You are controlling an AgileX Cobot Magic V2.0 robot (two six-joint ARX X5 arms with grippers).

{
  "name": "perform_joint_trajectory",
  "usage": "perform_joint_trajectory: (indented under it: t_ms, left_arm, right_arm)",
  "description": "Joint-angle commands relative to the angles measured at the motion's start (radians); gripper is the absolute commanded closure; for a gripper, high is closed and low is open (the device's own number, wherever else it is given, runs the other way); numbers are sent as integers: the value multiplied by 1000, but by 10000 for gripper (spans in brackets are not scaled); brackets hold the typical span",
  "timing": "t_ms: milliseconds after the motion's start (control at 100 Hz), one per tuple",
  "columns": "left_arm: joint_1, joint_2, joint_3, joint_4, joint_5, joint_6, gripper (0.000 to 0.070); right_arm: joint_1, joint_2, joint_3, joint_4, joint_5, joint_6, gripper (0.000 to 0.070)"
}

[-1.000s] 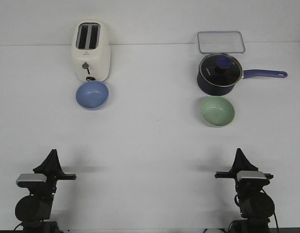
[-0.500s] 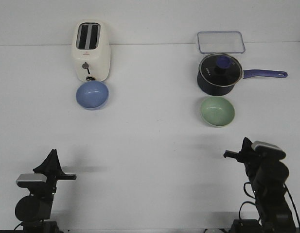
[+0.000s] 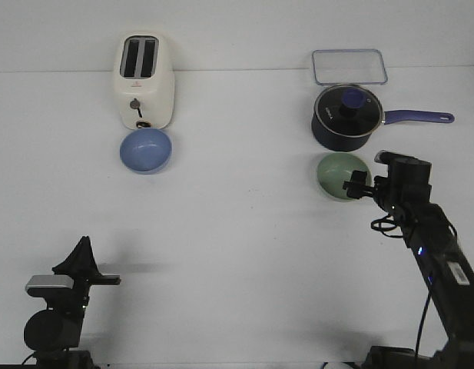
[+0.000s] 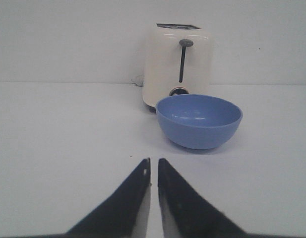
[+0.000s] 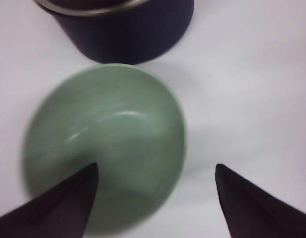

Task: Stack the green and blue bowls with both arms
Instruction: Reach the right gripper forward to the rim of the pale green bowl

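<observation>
The blue bowl (image 3: 146,150) sits upright on the table just in front of the toaster; it also shows in the left wrist view (image 4: 199,120). My left gripper (image 3: 84,247) is shut and empty, at the near left, far short of the blue bowl; in the left wrist view (image 4: 153,166) its jaws are almost touching. The green bowl (image 3: 338,175) sits in front of the saucepan. My right gripper (image 3: 356,187) is open above the green bowl's right rim. In the right wrist view (image 5: 156,171) one finger is over the green bowl (image 5: 105,144) and the other is outside it.
A cream toaster (image 3: 144,81) stands behind the blue bowl. A dark navy saucepan (image 3: 348,117) with glass lid stands close behind the green bowl, its handle pointing right. A clear plastic lid (image 3: 349,66) lies at the back right.
My right arm has reached forward from the near right edge to the green bowl, and its jaws stand open over the rim. The left arm and both bowls have not moved.
</observation>
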Motion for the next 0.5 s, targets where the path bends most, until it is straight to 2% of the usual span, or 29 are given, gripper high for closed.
perform_joint_trajectory:
  t_ms: [0, 130, 170, 200, 300, 340, 490]
  left_arm:
    - [0, -1, -19, 10, 1, -3, 686]
    - [0, -1, -19, 10, 1, -3, 686]
    - [0, -1, -19, 10, 1, -3, 686]
    - [0, -1, -19, 10, 1, -3, 686]
    - [0, -1, -19, 10, 1, -3, 686]
    - [0, -1, -19, 10, 1, -3, 686]
    - [0, -2, -19, 11, 1, -3, 686]
  right_arm:
    - [-8, 90, 54, 3, 0, -30, 206]
    - [-16, 216, 127, -2, -1, -31, 213]
    - [-17, 246, 143, -2, 0, -30, 245]
    - [-16, 263, 151, -5, -1, -31, 305]
    - [-16, 292, 161, -8, -3, -32, 600]
    - [-16, 293, 161, -10, -4, -34, 692]
    - [-16, 271, 179, -35, -27, -49, 700]
